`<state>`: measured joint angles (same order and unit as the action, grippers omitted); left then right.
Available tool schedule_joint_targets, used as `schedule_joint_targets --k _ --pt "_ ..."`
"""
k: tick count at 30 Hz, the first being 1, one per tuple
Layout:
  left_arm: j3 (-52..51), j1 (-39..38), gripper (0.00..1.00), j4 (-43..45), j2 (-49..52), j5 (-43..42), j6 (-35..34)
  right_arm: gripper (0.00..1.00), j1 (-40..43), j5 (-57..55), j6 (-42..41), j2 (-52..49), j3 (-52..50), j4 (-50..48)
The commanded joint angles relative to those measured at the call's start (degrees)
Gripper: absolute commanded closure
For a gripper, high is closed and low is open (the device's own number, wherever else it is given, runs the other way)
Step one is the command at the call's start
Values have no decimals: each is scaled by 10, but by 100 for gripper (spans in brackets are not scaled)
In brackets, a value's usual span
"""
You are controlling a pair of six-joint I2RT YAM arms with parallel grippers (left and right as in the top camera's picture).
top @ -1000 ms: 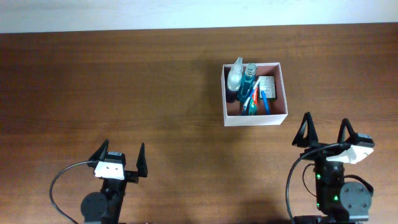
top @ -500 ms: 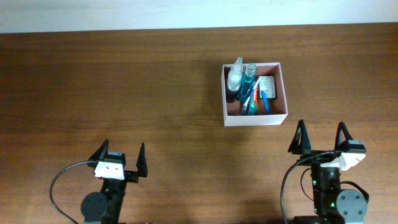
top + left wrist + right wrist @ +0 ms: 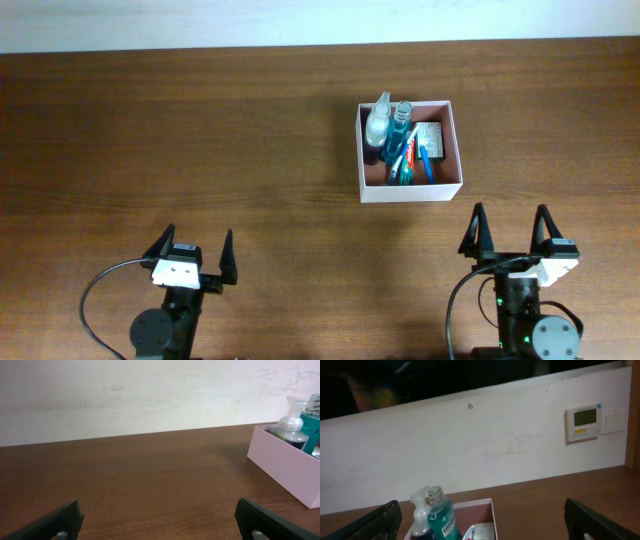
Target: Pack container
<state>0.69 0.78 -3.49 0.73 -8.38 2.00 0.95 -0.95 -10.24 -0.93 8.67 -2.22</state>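
The container, a shallow square box with white walls and a reddish-brown inside, sits on the table right of centre. It holds a clear pump bottle, a teal mouthwash bottle, toothbrushes and a small grey packet. It also shows in the left wrist view and the right wrist view. My left gripper is open and empty at the front left. My right gripper is open and empty, just in front of the container.
The brown wooden table ends at a white wall at the back. A wall thermostat panel shows in the right wrist view.
My right gripper has drawn back toward the front edge and slightly left, staying open. The left arm and the container's contents have not moved.
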Motion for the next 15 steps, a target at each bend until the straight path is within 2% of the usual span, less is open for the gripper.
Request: schedule_joint_targets --k 1,15 --pt "-2 3 0 -2 -4 -9 9 1 -6 5 6 7 -17 -2" --pt "-2 3 1 -2 -4 -9 9 1 -6 29 6 7 -72 -2"
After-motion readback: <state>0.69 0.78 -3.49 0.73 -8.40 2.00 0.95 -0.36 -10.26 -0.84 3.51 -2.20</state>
